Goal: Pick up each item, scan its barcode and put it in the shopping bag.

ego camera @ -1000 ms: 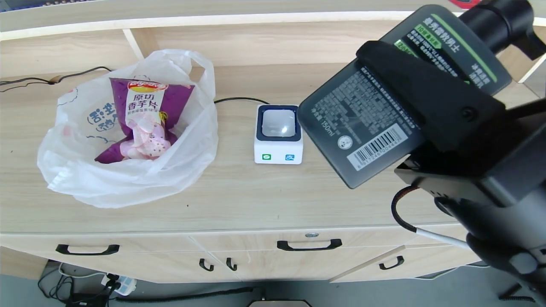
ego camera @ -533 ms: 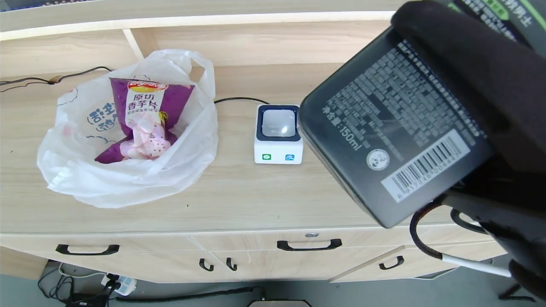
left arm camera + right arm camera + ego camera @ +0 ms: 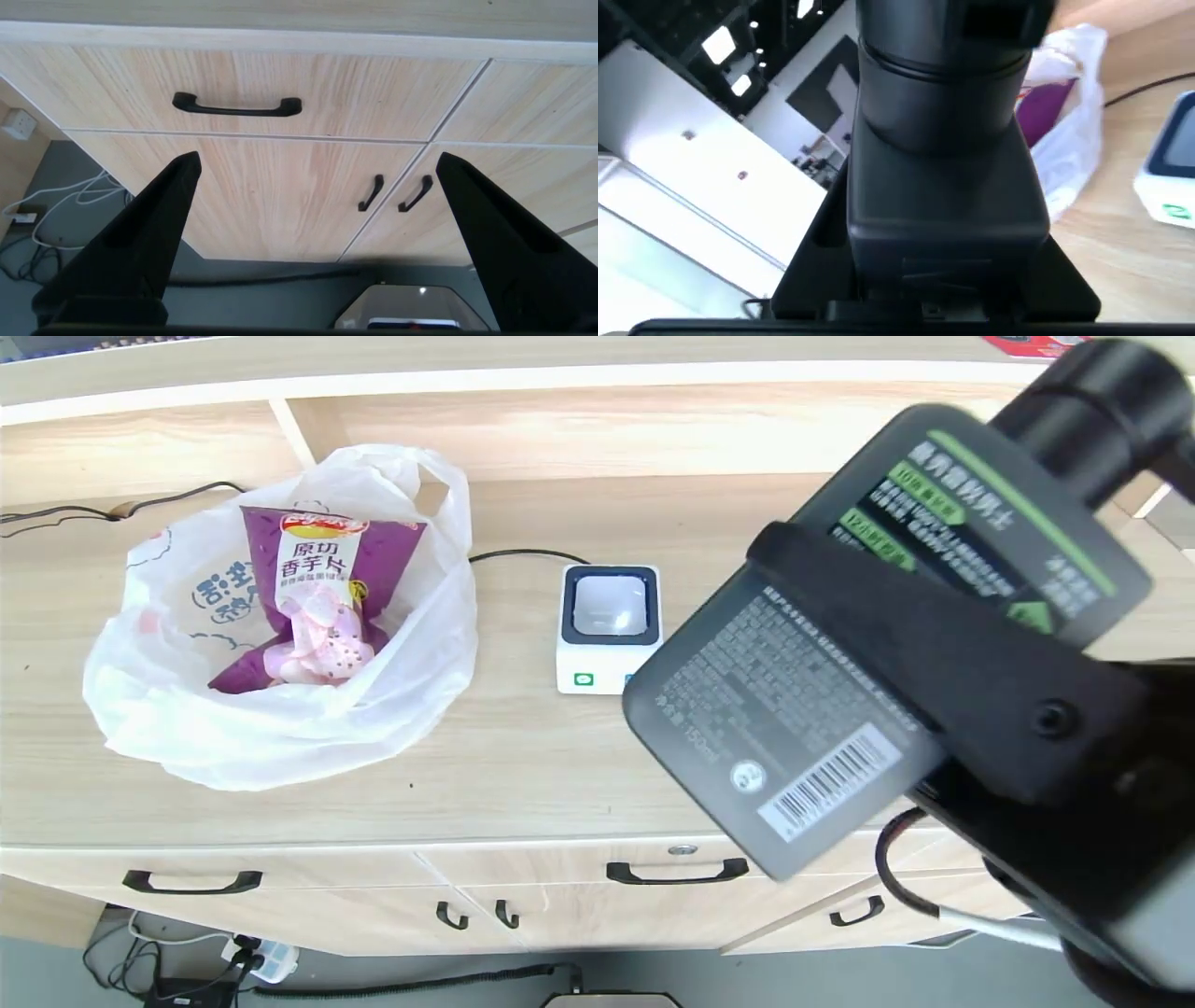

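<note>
- Lifted off the counter (image 3: 523,775) in the right gripper (image 3: 868,616): a flat black bottle (image 3: 794,709), tilted, with its cap end pointing up and away.
- Pinched across its middle by the right fingers, one broad black finger lying over the printed back label.
- Raised just right of the scanner (image 3: 610,616) and nearer the robot, hiding the scanner's front right corner in the head view.
- White barcode (image 3: 829,782) near the bottle's lower end, turned up toward the head camera.
- Left of the scanner: a white plastic shopping bag (image 3: 187,728), open, with a purple snack packet (image 3: 322,579) standing inside.
- Behind the scanner: a thin black cable (image 3: 523,554) on the counter.
- Well below the scanner: the left gripper (image 3: 318,163), fingers spread wide and holding nothing, facing the drawer fronts with their black handles (image 3: 236,105).
</note>
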You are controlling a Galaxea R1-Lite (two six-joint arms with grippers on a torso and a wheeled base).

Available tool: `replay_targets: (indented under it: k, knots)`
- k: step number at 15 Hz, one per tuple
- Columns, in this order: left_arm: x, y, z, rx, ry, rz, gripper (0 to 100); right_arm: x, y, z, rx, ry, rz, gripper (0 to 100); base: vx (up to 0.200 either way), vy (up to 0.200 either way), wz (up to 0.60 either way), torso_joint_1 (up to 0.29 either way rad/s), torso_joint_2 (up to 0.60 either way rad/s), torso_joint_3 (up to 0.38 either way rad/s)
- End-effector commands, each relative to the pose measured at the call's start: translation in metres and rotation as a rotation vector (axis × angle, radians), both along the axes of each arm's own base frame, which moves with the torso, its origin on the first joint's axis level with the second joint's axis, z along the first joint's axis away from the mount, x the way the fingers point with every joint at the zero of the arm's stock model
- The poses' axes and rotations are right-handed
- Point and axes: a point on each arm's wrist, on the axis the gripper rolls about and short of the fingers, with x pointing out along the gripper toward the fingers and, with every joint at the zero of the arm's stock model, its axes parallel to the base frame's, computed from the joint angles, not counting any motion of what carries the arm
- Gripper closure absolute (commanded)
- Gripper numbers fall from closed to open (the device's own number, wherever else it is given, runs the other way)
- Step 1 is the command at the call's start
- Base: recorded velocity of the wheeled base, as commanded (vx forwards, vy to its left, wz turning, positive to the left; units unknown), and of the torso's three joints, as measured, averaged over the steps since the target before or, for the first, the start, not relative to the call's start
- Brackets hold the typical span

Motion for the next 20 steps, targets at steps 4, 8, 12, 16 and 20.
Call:
replay_targets:
  k: [4,8,12,16,20]
  knots:
    - [0.000,0.000,0.000,0.005,0.000,0.001,0,0.098,-0.068,-0.026,-0.569,-0.251,-0.708,100,0.000,0.000,0.00,0.000,0.00,0.000]
    - [0.000,0.000,0.000,0.005,-0.001,-0.001,0,0.099,-0.073,-0.026,-0.597,-0.245,-0.793,100,-0.200,0.000,0.00,0.013,0.00,0.000]
    - [0.000,0.000,0.000,0.002,-0.001,0.001,0,0.099,-0.075,-0.030,-0.598,-0.220,-0.790,100,-0.050,0.000,0.00,0.001,0.00,0.001]
    - [0.000,0.000,0.000,0.002,-0.001,0.001,0,0.101,-0.079,-0.031,-0.590,-0.206,-0.798,100,0.000,0.200,0.00,0.008,0.00,0.004]
    - [0.000,0.000,0.000,0.000,-0.001,0.001,0,0.098,-0.080,-0.039,-0.609,-0.185,-0.788,100,0.000,0.200,0.00,0.006,0.00,0.004]
